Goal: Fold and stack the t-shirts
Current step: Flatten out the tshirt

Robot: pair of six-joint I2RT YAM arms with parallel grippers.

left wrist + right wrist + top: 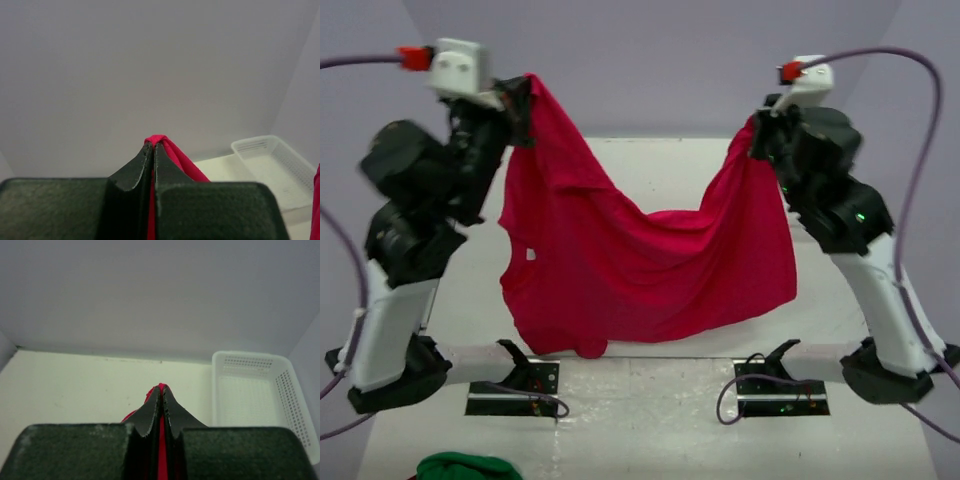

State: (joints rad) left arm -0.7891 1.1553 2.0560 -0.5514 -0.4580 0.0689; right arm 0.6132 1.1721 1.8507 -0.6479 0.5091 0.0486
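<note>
A bright red t-shirt (640, 270) hangs spread in the air between my two grippers, sagging in the middle, its lower hem near the table's front edge. My left gripper (523, 100) is shut on the shirt's upper left corner, held high. My right gripper (760, 135) is shut on the upper right corner, slightly lower. In the left wrist view the gripper (153, 146) pinches a red fold (172, 152). In the right wrist view the gripper (161, 389) pinches red cloth (161, 440) between the shut jaws.
A white plastic mesh basket (255, 395) stands on the table at the right; it also shows in the left wrist view (272, 165). A green cloth (460, 466) lies at the near left edge. The white table (650, 160) stretches behind the shirt.
</note>
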